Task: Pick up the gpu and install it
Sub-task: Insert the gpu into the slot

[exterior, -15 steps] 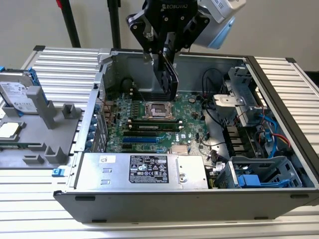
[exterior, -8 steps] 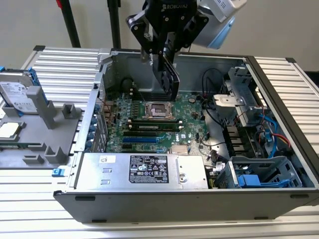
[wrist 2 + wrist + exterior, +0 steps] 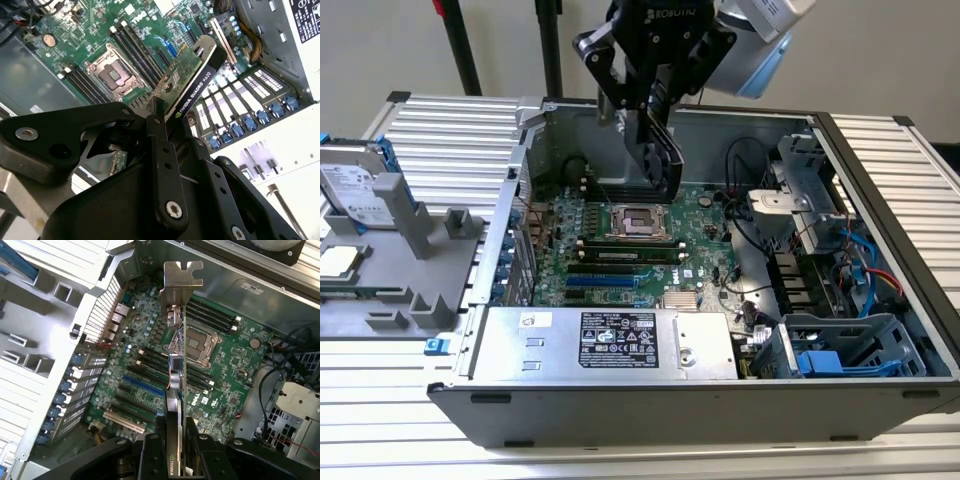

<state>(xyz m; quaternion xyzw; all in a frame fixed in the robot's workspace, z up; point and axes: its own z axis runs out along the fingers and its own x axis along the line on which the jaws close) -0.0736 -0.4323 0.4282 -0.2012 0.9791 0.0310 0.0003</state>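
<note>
- The thin, flat green gpu card (image 3: pixel 177 371) hung in the air inside the open grey metal computer case (image 3: pixel 670 410). It was over the large green motherboard (image 3: pixel 235 365) and seated in no slot.
- In the exterior view, the card's lower end showed just above the square silver CPU socket (image 3: pixel 638 220).
- Its narrow silver metal bracket (image 3: pixel 182 282) was the end farthest from the black two-finger gripper (image 3: pixel 176 437), so I had the card by one end only.
- Risk, my read: with that overhang, any touch on the bracket could pivot the card in the grip. The edge contacts would then meet a slot skewed.
- Risk: the bracket's tab could snag the row of rear slot covers with blue latches (image 3: pixel 260 115) if the line of approach was off.
- Risk: the card looked nearer the socket and the long black memory slots (image 3: pixel 210 315) than the blue expansion slot (image 3: pixel 142 385) by the silver power supply box (image 3: pixel 550 345). A descent from there would have hit the wrong parts.
- Jaws: narrowed to the card's thickness, one finger on each flat face, clamping the gpu card at the end opposite the bracket. I saw them touching nothing else.
</note>
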